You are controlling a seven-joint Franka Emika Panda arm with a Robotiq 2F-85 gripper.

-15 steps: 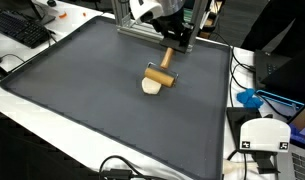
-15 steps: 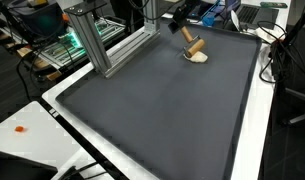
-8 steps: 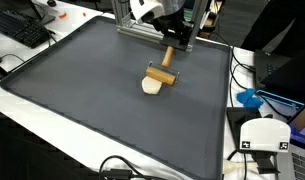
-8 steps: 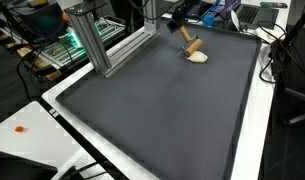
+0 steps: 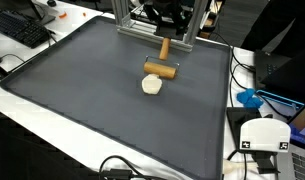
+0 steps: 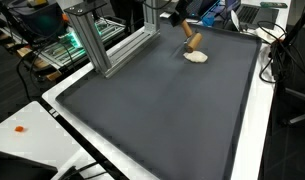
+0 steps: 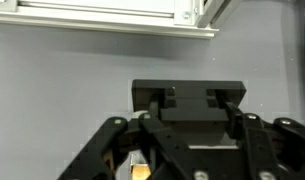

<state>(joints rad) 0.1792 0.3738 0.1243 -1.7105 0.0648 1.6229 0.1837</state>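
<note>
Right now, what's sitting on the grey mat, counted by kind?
Pale dough-like lump: 1
Total: 1, on the grey mat

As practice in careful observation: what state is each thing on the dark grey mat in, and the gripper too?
Wooden roller: held by the gripper above the mat.
Cream dough lump: lying on the mat, flattened.
Black Robotiq gripper: above the mat, holding the roller.
</note>
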